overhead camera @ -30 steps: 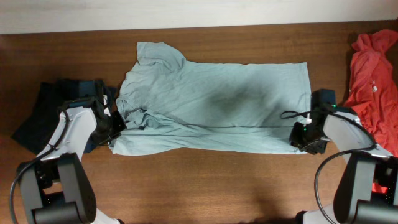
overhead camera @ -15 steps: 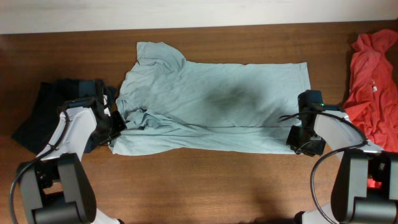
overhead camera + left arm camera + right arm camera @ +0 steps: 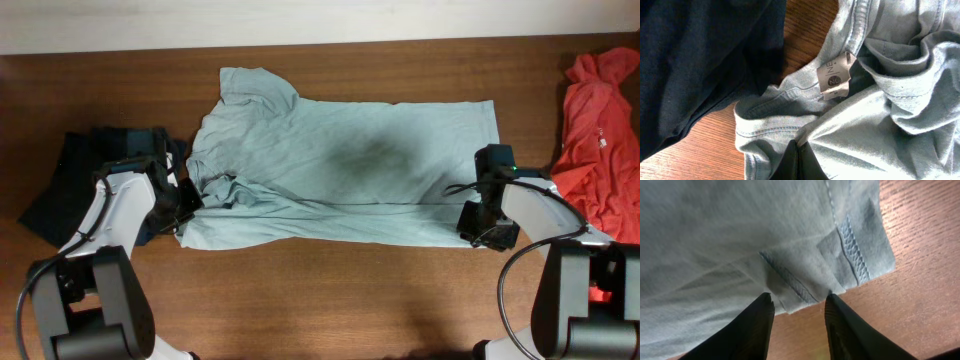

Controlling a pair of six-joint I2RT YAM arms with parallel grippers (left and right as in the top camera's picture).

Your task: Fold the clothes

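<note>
The clothes, a pale grey-blue T-shirt (image 3: 340,170), lie spread across the table with the neck end at the left and the hem at the right. My left gripper (image 3: 188,200) is shut on a fold of the shirt (image 3: 880,115) just below the collar label (image 3: 835,75); its black fingertips (image 3: 799,152) are pressed together in the cloth. My right gripper (image 3: 478,222) is at the shirt's front right hem corner (image 3: 850,265). It is open, its fingertips (image 3: 766,305) either side of the stitched corner, with bare wood between the fingers behind that.
A dark navy garment (image 3: 70,185) lies bunched at the left, under my left arm, and borders the collar (image 3: 700,60). A red-orange garment (image 3: 600,130) is heaped at the right edge. Bare wooden table (image 3: 330,290) runs along the front.
My right gripper has slid left onto the hem corner, its jaws narrowing and then widening a little. The left gripper and the shirt have stayed put.
</note>
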